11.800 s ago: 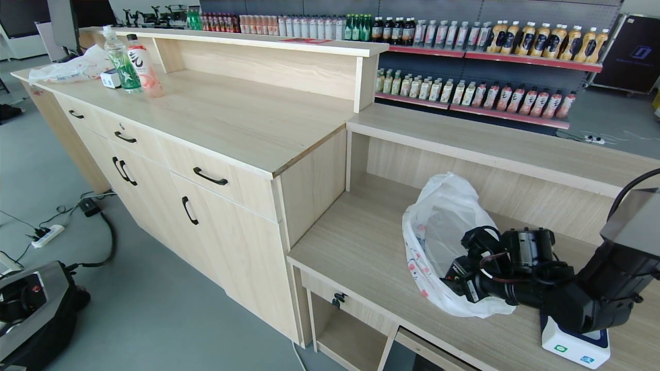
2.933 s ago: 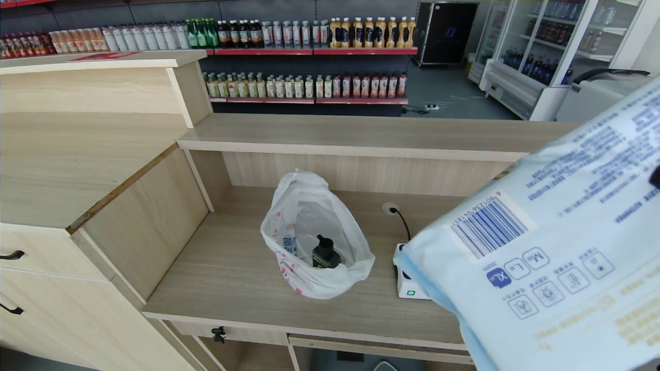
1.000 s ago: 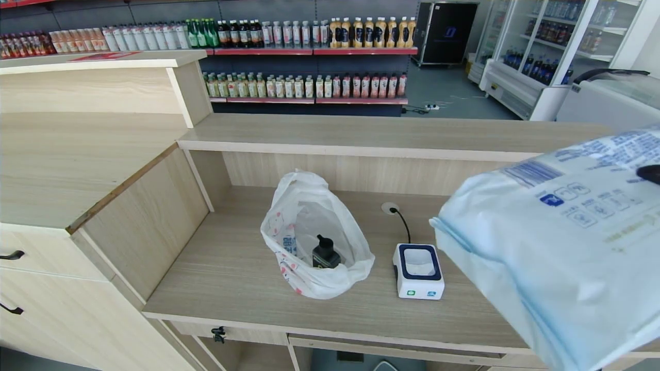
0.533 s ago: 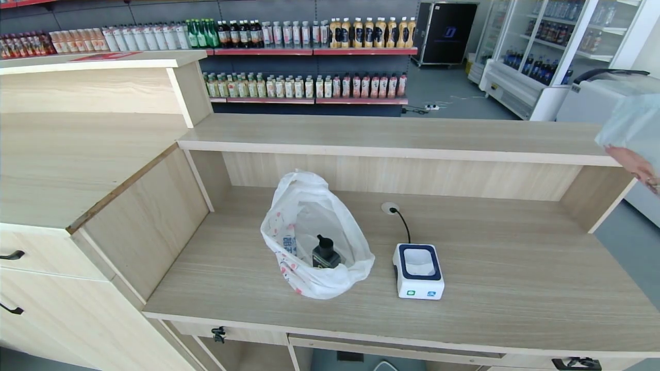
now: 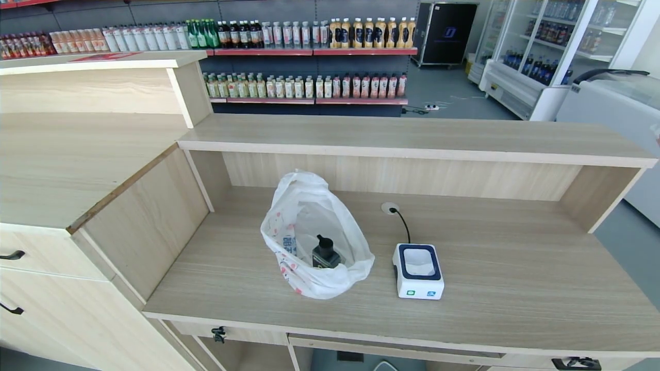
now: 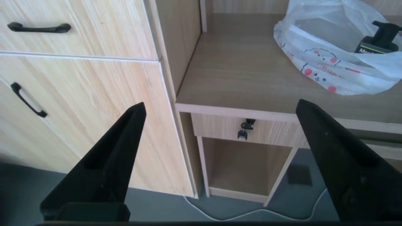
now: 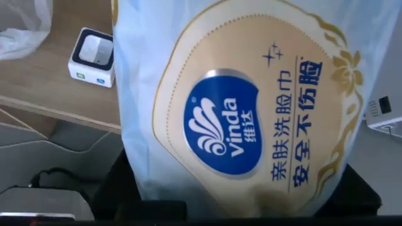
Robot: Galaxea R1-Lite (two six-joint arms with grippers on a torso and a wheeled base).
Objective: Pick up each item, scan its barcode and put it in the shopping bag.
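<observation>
A white shopping bag point(image 5: 289, 226) sits open on the checkout counter point(image 5: 515, 278) with a black bottle point(image 5: 325, 253) inside. The scanner point(image 5: 417, 264) is just to its right, its cable point(image 5: 401, 222) running back into a hole in the counter top. At the left wrist, the left gripper point(image 6: 220, 169) hangs spread wide and empty off the counter's near left corner. At the right wrist, the right gripper point(image 7: 239, 210) clasps a tissue pack point(image 7: 239, 113) off the near edge, right of the scanner. The pack looks light, squashy and slick-wrapped, so it is likely best held across its middle. The bag's slack mouth and the bottle may crowd it.
</observation>
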